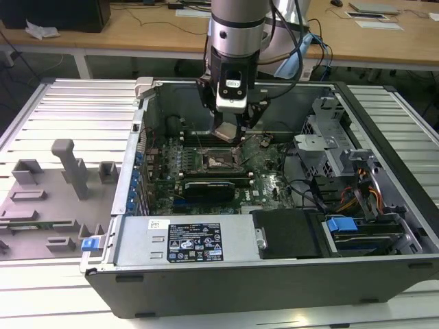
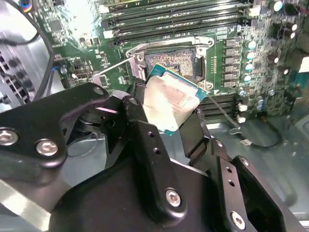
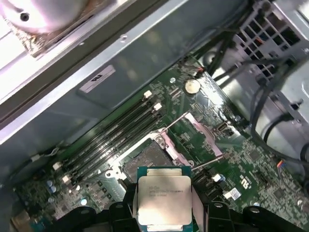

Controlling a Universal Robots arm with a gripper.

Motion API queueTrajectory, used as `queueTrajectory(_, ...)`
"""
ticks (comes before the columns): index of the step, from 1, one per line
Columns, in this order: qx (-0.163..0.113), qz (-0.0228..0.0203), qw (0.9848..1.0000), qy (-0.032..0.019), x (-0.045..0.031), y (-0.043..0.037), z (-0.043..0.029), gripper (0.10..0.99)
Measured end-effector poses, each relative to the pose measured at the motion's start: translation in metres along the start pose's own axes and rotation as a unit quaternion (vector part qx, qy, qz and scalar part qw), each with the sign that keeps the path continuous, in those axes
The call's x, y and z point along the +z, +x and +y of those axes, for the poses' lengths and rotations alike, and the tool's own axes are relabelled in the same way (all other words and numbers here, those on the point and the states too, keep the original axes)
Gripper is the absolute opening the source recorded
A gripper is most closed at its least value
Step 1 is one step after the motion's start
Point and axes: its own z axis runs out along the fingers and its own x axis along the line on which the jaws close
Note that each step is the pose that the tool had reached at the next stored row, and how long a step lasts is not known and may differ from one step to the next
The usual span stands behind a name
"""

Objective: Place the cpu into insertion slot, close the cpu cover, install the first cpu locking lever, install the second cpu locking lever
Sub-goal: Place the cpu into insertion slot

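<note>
My gripper [image 1: 229, 130] hangs inside the open computer case, shut on the cpu [image 1: 226, 132], a flat square chip with a silvery-beige top. The black fingers [image 3: 121, 210] clamp two opposite edges of the cpu [image 3: 163, 198]. The chip is held tilted in the air, just above and behind the insertion slot [image 1: 219, 162] in the green motherboard. In the second wrist view the cpu [image 2: 171, 102] overlaps the near edge of the insertion slot [image 2: 173, 60], whose contact field lies bare. The cpu cover [image 3: 170, 147] stands swung open beside the insertion slot [image 3: 144, 165], and thin wire levers stick up around it.
The case's metal walls [image 1: 140, 130] ring the board. A drive cage [image 1: 329, 137] with cables stands at the exterior view's right, and a power supply [image 1: 192, 240] lies along the front. Long memory slots [image 3: 116, 130] run beside the socket. A grey fixture [image 1: 65, 171] lies outside at the exterior view's left.
</note>
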Motion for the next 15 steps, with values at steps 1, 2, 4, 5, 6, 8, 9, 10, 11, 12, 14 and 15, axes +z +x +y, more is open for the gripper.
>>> queueTrajectory(1,0.018,-0.0016,0.9998,-0.0003,0.0001,0.0,0.0,0.537)
queueTrajectory(2,0.035,-0.0031,0.9994,-0.0006,0.0002,0.0,0.0,0.537)
queueTrajectory(4,0.056,-0.005,0.9984,-0.001,0.0004,0.0,0.0,0.537)
queueTrajectory(5,0.063,-0.0056,0.998,-0.0012,0.0004,0.0,0.0,0.537)
queueTrajectory(6,0.08,-0.0071,0.9968,-0.0015,0.0005,0.0,0.0,0.537)
queueTrajectory(8,0.095,-0.0084,0.9955,-0.0017,0.0007,0.0,-0.0001,0.537)
queueTrajectory(9,0.107,-0.0095,0.9942,-0.002,0.0008,0.0,-0.0001,0.537)
queueTrajectory(10,0.115,-0.0102,0.9933,-0.0022,0.0009,0.0,-0.0001,0.537)
queueTrajectory(11,0.122,-0.0109,0.9924,-0.0022,0.0009,0.0,-0.0001,0.537)
queueTrajectory(12,0.134,-0.0119,0.9909,-0.0025,0.0011,0.0,-0.0001,0.537)
queueTrajectory(14,0.149,-0.0133,0.9887,-0.0028,0.0013,0.0,-0.0001,0.537)
queueTrajectory(15,0.158,-0.014,0.9874,-0.0029,0.0013,0.0,-0.0001,0.537)
